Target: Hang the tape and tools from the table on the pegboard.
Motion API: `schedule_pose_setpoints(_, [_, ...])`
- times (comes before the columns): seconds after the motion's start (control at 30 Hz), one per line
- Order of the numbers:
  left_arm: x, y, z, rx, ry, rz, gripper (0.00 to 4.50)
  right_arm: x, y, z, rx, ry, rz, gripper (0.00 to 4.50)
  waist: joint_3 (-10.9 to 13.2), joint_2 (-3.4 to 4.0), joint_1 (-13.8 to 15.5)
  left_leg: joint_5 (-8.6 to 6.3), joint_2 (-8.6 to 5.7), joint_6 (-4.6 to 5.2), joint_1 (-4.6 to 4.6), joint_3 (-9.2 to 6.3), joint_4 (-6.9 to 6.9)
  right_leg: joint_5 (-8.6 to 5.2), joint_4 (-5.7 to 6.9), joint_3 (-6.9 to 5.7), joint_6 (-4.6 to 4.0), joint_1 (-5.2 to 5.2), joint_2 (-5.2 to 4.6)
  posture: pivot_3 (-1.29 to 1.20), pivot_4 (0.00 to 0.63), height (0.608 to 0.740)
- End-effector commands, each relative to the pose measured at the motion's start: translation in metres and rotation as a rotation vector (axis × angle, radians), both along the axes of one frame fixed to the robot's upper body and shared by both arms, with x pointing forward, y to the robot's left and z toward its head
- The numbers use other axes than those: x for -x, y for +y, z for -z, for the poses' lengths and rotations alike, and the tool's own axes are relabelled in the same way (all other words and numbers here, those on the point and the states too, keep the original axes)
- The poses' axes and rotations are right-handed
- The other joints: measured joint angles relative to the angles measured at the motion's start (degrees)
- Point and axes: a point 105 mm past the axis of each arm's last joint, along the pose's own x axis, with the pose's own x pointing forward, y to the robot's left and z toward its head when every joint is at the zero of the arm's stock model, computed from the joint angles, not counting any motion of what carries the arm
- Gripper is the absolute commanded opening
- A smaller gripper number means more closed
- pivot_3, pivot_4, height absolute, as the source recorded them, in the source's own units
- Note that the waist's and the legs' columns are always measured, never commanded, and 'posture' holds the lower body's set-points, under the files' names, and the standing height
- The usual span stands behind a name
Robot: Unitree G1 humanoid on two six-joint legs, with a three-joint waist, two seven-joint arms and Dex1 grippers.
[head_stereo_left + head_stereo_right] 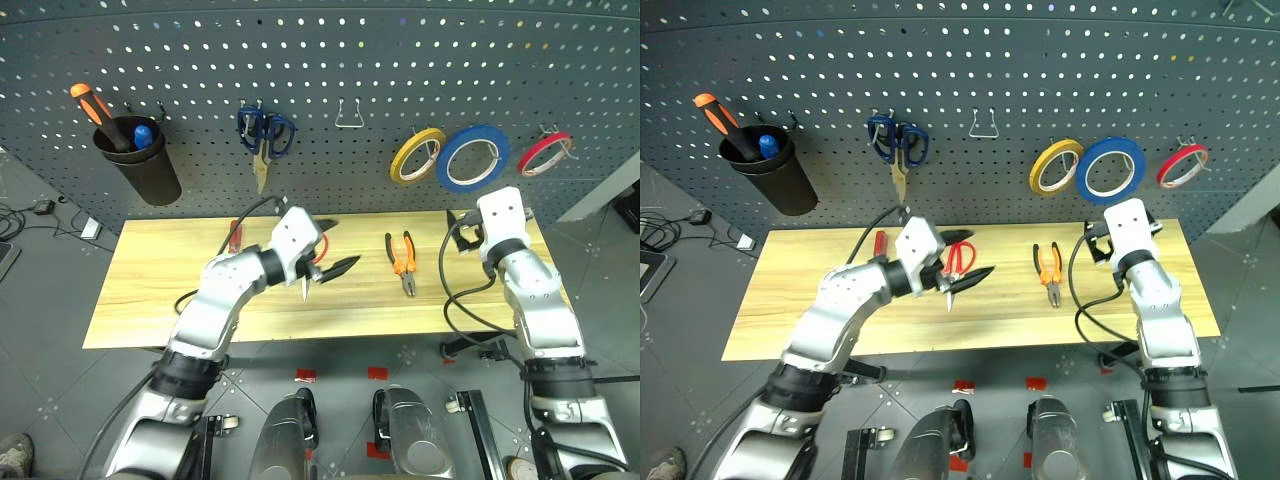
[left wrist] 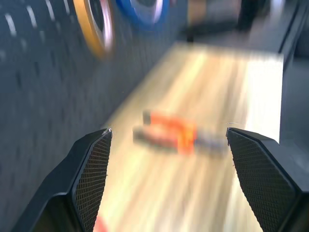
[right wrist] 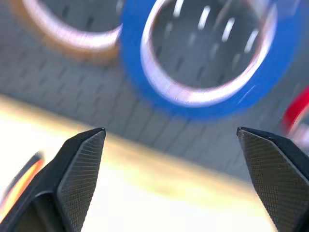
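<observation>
The tape [image 1: 471, 158] hangs on the pegboard [image 1: 330, 60] between 2 other rings, above the table [image 1: 150, 290] where pliers [image 1: 403, 261] lie.

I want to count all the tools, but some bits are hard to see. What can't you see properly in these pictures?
- Red screwdriver: mostly hidden behind the left arm, head views.
- Red scissors: handles and pivot partly covered by the left gripper, head views.
- Pliers: a blurred orange smear, left wrist view.
- Blue tape: top cut off by the edge and blurred, right wrist view.
- Cup contents: lower parts hidden inside.
</observation>
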Motion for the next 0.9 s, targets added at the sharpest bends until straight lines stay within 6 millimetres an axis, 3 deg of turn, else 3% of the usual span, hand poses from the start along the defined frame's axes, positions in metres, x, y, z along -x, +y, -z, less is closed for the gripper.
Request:
schedule_pose_setpoints(0.03, [0.012,0.001,-0.004,-0.058,-0.067,0.051,4.01,0.012,0.020,-0.005,-0.061,0.084,-0.053,4.46,0.0,0.00,0.2,-0.01,0.00,0.02,0.00,0.02,0.02,0.01,0.08,0.05,-0.01,-0.03,-0.02,-0.29,0.265,0.740])
schedule_pose_setpoints(0.2, [0.031,0.024,0.025,-0.212,-0.020,0.068,4.01,0.003,0.030,0.037,-0.195,0.379,0.045,4.46,0.0,-0.03,0.6,-0.15,0.00,0.23,0.01,0.03,0.05,0.04,0.46,0.20,-0.09,-0.31,-0.05,-0.25,0.295,0.740])
schedule_pose_setpoints(0.37, [0.041,0.030,0.031,-0.250,-0.007,0.074,4.01,-0.018,0.038,0.061,-0.239,0.517,0.108,4.46,0.2,0.02,0.8,-0.09,0.11,0.17,0.00,0.25,0.01,0.10,0.65,0.33,-0.20,-0.59,-0.02,-0.22,0.320,0.740])
schedule_pose_setpoints(0.6, [0.042,0.027,0.027,-0.240,-0.008,0.074,4.01,-0.041,0.065,0.072,-0.249,0.559,0.079,4.46,0.5,0.03,1.0,-0.11,0.15,0.20,-0.02,0.43,-0.09,0.08,0.54,0.40,-0.20,-0.62,-0.02,-0.21,0.333,0.740])
schedule_pose_setpoints(0.9, [0.039,0.026,0.024,-0.242,-0.010,0.075,4.01,-0.055,0.076,0.087,-0.201,0.568,0.092,4.46,1.2,0.02,1.3,-0.12,0.25,0.20,-0.03,0.55,-0.11,0.07,0.52,0.41,-0.20,-0.67,0.01,-0.20,0.339,0.740])
